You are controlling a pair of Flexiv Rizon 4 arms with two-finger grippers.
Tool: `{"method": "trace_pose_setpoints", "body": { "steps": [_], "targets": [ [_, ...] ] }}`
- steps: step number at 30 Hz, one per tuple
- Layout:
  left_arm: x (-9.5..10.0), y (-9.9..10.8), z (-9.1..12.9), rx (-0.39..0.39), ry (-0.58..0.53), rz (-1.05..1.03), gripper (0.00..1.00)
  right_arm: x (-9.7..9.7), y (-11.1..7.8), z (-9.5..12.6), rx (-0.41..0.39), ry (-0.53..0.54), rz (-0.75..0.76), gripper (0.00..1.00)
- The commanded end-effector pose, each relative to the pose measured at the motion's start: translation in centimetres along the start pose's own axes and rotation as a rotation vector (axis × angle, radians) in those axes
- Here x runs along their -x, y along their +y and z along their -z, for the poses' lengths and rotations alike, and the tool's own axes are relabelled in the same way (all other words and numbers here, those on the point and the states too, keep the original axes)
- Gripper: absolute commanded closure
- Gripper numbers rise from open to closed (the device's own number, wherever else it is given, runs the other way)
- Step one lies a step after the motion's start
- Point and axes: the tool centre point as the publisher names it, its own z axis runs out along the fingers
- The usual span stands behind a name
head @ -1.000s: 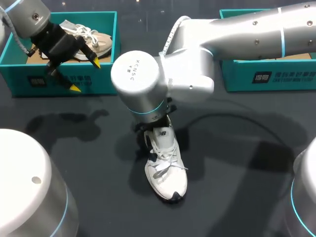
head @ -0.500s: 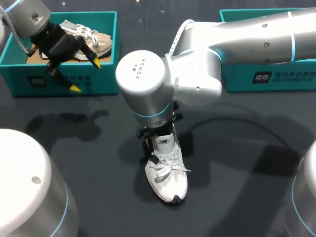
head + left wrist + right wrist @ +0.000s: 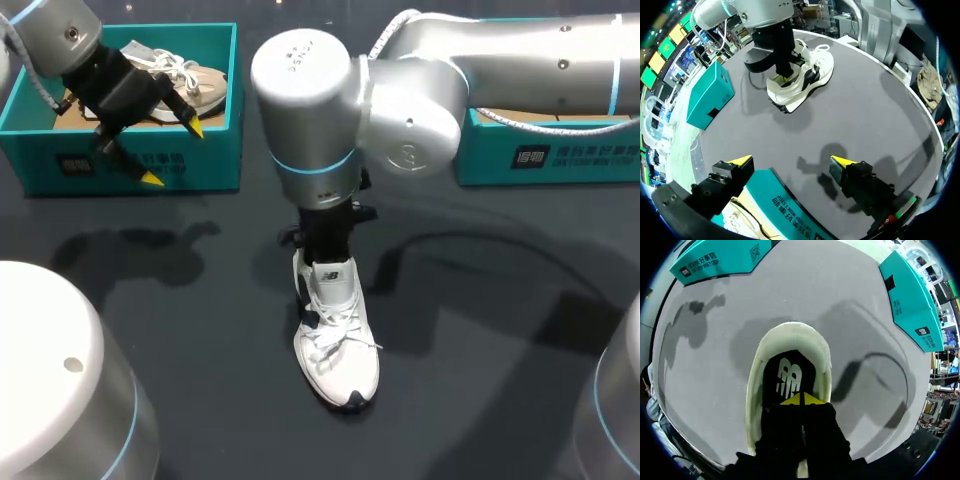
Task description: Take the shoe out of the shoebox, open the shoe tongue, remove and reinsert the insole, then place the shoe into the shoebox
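A white lace-up shoe stands on the dark table, toe toward me. My right gripper reaches straight down into its heel opening. In the right wrist view the two yellow tips of that gripper are pressed together, shut, at the toe-side end of the visible black insole inside the shoe's pale collar. Whether they pinch the insole I cannot tell. My left gripper hangs open over the front wall of the left teal shoebox, holding nothing. The white shoe lies well ahead of it.
A beige shoe lies in the left shoebox. A second teal shoebox stands at the back right, under my right arm. Bare table lies around the white shoe.
My right arm's wrist has swung up and toward the far side, so more of its black gripper shows above the shoe. The tips stay in the heel. The left arm has not moved.
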Motion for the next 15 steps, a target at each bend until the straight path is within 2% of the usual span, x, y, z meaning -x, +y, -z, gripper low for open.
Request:
{"method": "trace_pose_setpoints", "body": {
  "steps": [1, 7, 11, 15],
  "targets": [
    [0.0, 0.0, 0.0, 0.003, 0.002, -0.001, 0.00, -0.3, 0.2, -0.2, -0.038, 0.000, -0.009, 1.00],
    [0.0, 0.0, 0.0, 0.003, 0.002, -0.001, 0.00, -0.9, -1.1, 0.7, -0.073, -0.014, -0.032, 0.75],
    [0.0, 0.0, 0.0, 0.003, 0.002, -0.001, 0.00, -1.6, -1.7, 1.8, -0.087, -0.033, -0.038, 0.69],
    [0.0, 0.0, 0.0, 0.003, 0.002, -0.001, 0.00, -2.0, -1.8, 2.2, -0.097, -0.055, -0.036, 0.69]
  ]
}}
